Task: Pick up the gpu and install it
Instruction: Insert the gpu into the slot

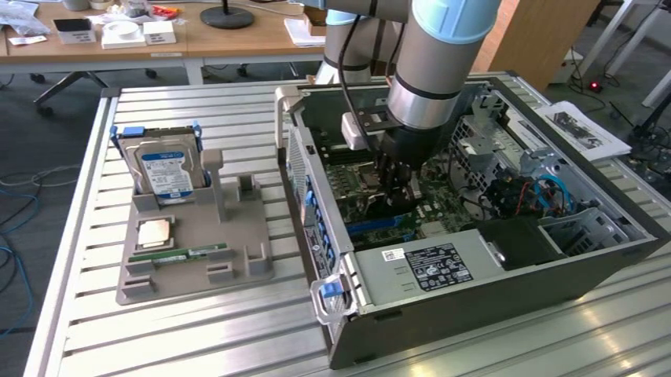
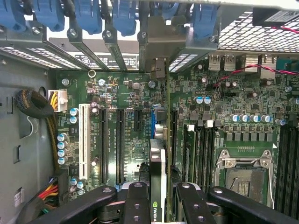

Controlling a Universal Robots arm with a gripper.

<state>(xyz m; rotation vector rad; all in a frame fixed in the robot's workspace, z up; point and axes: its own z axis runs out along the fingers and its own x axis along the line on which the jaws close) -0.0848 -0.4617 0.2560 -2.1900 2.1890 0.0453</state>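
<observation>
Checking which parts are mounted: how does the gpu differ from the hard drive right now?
The gpu is inside the case, gripped by the pincer over the motherboard; the hard drive stands in the grey holder outside the case. The gpu is a thin dark card; the hard drive is a thicker silver block with a blue-white label. Both stand on edge.

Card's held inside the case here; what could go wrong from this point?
The thin dark grey-black gpu card, gripped edge-on by the end effector, may miss the blue slot and scrape the green motherboard. Its far end could snag the blue clips on the grey metal case.
</observation>
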